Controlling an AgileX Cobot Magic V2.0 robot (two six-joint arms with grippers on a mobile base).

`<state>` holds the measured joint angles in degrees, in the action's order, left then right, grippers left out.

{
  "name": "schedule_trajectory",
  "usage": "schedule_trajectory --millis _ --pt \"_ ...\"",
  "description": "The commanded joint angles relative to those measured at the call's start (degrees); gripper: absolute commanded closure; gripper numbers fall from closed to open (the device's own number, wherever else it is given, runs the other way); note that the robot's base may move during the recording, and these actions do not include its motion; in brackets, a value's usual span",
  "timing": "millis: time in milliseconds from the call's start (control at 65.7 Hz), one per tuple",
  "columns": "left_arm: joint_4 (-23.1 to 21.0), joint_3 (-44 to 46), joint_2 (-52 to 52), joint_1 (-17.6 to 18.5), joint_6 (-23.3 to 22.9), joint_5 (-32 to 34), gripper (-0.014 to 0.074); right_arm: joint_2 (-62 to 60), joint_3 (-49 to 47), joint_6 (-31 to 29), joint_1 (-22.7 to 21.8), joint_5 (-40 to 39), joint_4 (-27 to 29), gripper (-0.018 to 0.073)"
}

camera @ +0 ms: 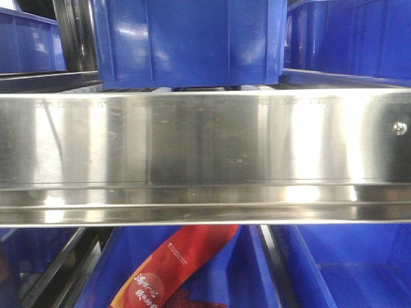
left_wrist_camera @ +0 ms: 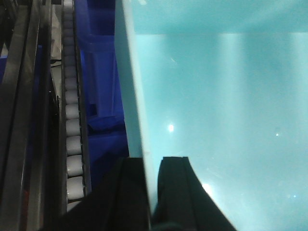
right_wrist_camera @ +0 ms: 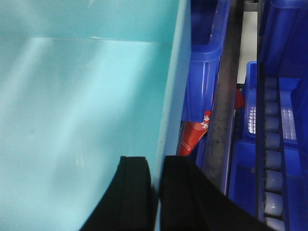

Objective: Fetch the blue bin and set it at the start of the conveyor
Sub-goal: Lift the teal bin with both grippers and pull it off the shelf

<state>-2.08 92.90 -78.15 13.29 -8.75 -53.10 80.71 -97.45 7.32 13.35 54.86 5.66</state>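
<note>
The blue bin, a pale cyan tub, fills the left wrist view (left_wrist_camera: 216, 106) and the right wrist view (right_wrist_camera: 82, 110). My left gripper (left_wrist_camera: 152, 166) is shut on the bin's left wall, one black finger outside and one inside. My right gripper (right_wrist_camera: 157, 166) is shut on the bin's right wall the same way. The bin is not in the front view. The conveyor start is out of view.
A shiny steel shelf rail (camera: 205, 154) spans the front view. Dark blue ribbed bins stand above (camera: 186, 42) and below (camera: 347, 269) it. A red packet (camera: 173, 269) lies in a lower bin. Roller tracks run beside the tub at left (left_wrist_camera: 72, 120) and right (right_wrist_camera: 272, 159).
</note>
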Motion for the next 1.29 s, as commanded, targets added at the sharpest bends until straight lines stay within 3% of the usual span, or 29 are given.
schedule_trajectory --millis 0,1278 --pt "2.5 0.4 0.6 -0.2 0.7 2.0 0.0707 -0.7 -0.5 -1.3 -0.6 -1.9 -3.4 0.0711" --pt "2.5 0.4 0.6 -0.2 0.7 2.0 0.0707 -0.7 -0.5 -1.3 -0.6 -3.1 -3.4 0.0711"
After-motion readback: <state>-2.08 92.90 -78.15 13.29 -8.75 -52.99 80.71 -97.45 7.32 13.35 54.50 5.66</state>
